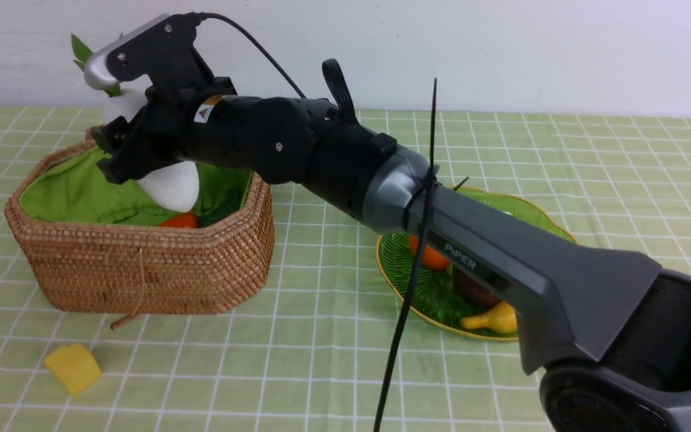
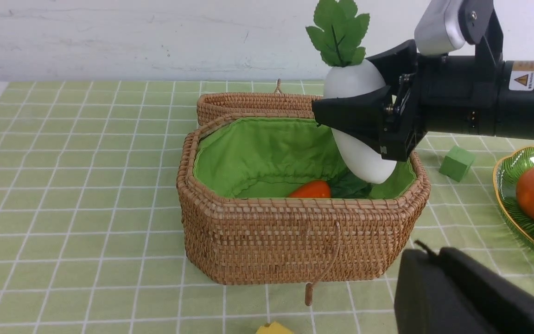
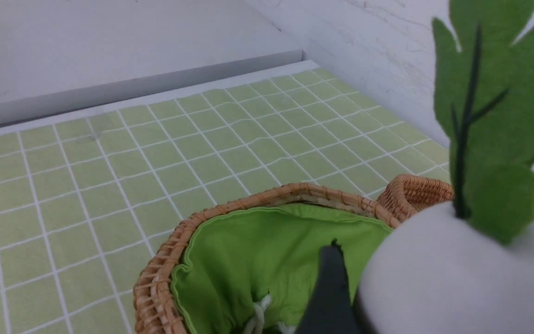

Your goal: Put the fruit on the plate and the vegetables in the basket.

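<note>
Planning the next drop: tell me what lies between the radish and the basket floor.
Front view: radish hangs above the basket; only the carrot and green lining lie beneath.
</note>
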You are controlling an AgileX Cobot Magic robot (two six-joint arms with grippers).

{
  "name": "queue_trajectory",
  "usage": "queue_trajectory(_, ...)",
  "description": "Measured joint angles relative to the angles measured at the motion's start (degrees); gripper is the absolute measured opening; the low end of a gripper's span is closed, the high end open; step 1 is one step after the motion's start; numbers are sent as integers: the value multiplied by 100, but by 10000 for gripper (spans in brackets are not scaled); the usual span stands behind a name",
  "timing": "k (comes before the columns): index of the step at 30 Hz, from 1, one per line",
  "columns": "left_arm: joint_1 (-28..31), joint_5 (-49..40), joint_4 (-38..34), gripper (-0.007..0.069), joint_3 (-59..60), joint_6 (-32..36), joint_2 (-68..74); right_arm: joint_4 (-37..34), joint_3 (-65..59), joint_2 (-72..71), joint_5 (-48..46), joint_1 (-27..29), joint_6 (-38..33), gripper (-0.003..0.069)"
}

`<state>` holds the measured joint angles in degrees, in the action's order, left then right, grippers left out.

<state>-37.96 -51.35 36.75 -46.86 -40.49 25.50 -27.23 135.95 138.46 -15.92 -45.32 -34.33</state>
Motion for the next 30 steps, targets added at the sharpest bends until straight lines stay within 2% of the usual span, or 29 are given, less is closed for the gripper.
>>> queue_trajectory(6, 0, -31, 0, 24, 0, 0, 0, 13, 0, -38, -102, 0, 0, 616)
queue_trajectory(12, 0, -24, 0, 24, 0, 0, 0, 16, 4, -348, -861, 49, 16, 563)
queue_trajectory(17, 0, 364, -253, 13, 0, 327, -7, 177, 4, -1010, -2811, 209, 818, 398)
queue_trajectory(21, 0, 1028, -967, -13, 0, 872, -7, 571, 34, -1643, -4647, 408, 1755, 172)
queue_trajectory(22, 0, 1055, -1053, -13, 0, 902, -7, 619, 32, -1697, -4818, 415, 1787, 147)
queue_trajectory(23, 0, 1213, -1359, -13, 0, 1109, -21, 789, 37, -1869, -5267, 464, 1991, 63)
queue_trajectory(25, 0, 1463, -1750, -13, 71, 1445, -114, 1060, -7, -2100, -5517, 511, 2257, -3)
queue_trajectory(30, 0, 2167, -2497, -13, 665, 1999, -847, 1591, -666, -2828, -5605, 516, 2720, -7)
